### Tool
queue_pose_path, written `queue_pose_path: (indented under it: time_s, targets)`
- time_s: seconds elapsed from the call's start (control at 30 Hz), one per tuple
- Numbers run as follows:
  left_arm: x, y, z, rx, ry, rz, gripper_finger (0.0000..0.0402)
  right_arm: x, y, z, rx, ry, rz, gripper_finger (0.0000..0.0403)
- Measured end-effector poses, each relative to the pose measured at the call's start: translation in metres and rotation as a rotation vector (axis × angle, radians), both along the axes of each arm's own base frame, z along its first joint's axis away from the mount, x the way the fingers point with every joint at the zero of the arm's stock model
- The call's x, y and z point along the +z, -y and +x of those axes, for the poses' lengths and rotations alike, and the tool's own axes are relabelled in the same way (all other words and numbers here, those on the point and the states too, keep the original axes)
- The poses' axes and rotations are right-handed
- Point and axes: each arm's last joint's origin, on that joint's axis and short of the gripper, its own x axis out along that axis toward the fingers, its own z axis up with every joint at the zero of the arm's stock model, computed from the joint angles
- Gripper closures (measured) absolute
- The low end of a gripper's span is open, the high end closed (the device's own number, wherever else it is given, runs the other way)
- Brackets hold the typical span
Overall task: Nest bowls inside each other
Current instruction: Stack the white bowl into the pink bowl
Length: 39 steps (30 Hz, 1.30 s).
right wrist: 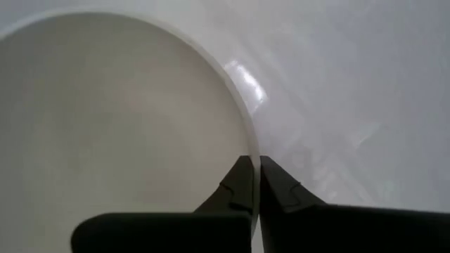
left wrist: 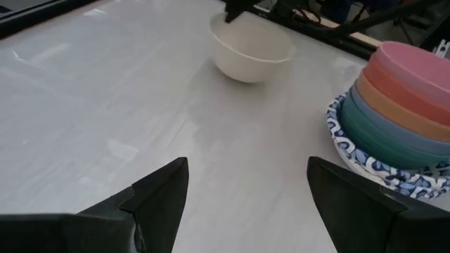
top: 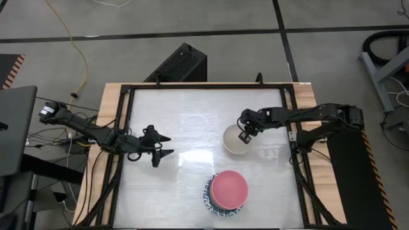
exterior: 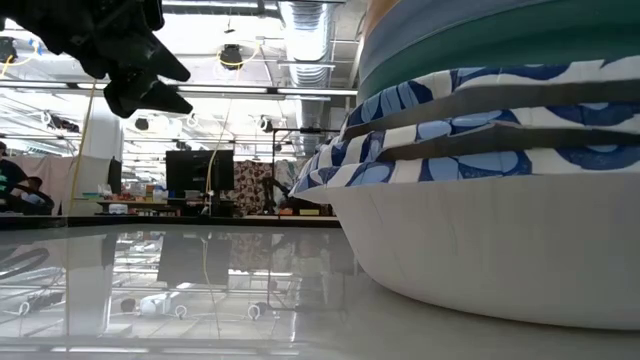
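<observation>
Right gripper (top: 245,135) pinching cream bowl (top: 236,140) rim, one finger inside, one outside, probably for clean lift. Bowl sits right of centre, well apart from pink-topped stack (top: 227,193) near front edge. Left gripper (top: 160,147) spread, waiting mid-left.

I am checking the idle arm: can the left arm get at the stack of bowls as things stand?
Probably yes. The left pincer hangs open over bare table, with nothing between it and the stack of bowls. The right pincer is away, shut on the cream bowl rim.
</observation>
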Motion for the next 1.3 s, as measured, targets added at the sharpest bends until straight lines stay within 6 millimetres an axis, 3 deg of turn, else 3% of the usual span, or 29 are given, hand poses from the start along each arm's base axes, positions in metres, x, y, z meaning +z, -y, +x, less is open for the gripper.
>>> queue_pose_path:
  time_s: [0.4,0.87,1.1,1.3]
  targets:
    - [0.006,0.0,-0.001,-0.04,0.038,0.055,0.0122,0.008,0.016,0.01,-0.298,0.211,-0.035,0.0394]
    - [0.022,-0.001,-0.027,-0.128,0.093,0.144,0.0122,0.031,0.02,0.032,-0.267,0.535,-0.088,0.0393]
    - [0.022,0.004,-0.039,-0.196,0.077,0.153,0.0122,0.034,0.019,0.035,-0.218,0.573,-0.066,0.0392]
    - [0.022,0.006,-0.041,-0.193,0.071,0.21,0.0122,0.039,0.007,0.041,-0.15,0.639,-0.048,0.0392]
